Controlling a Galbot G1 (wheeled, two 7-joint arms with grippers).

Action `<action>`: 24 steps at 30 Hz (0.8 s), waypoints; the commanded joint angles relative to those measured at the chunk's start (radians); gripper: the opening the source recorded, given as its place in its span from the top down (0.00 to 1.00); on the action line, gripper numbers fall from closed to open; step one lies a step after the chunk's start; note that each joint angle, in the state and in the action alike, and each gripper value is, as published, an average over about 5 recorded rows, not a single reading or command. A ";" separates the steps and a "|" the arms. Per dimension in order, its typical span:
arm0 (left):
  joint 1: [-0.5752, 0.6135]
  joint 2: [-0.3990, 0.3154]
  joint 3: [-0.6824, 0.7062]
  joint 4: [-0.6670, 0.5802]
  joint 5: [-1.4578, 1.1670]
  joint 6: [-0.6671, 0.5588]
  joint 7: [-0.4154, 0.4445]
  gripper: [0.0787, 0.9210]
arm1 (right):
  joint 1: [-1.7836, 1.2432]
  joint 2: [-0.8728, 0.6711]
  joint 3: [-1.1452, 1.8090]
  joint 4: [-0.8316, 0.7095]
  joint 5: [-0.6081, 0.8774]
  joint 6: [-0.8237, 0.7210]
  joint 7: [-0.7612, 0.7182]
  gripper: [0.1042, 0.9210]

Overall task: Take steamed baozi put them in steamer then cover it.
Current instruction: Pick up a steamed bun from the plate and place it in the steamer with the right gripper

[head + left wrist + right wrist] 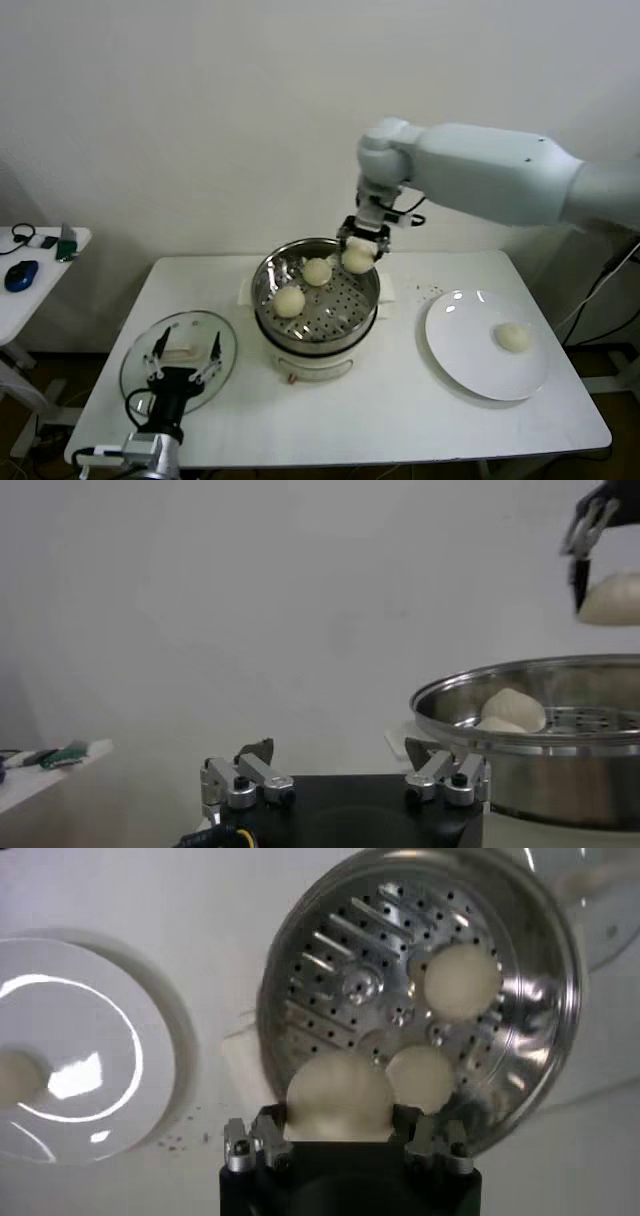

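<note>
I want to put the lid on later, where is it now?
In the head view the lid lies flat on the table, at the robot's left of the steamer, with the open left gripper well above it.

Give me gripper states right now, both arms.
Left gripper: open, empty, hovering over the glass lid.
Right gripper: closed on a baozi above the steamer rim.
</note>
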 commanded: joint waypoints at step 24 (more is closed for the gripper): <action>0.006 -0.001 -0.002 0.019 -0.010 -0.002 0.001 0.12 | -0.174 0.169 -0.004 0.018 -0.134 0.129 -0.004 0.27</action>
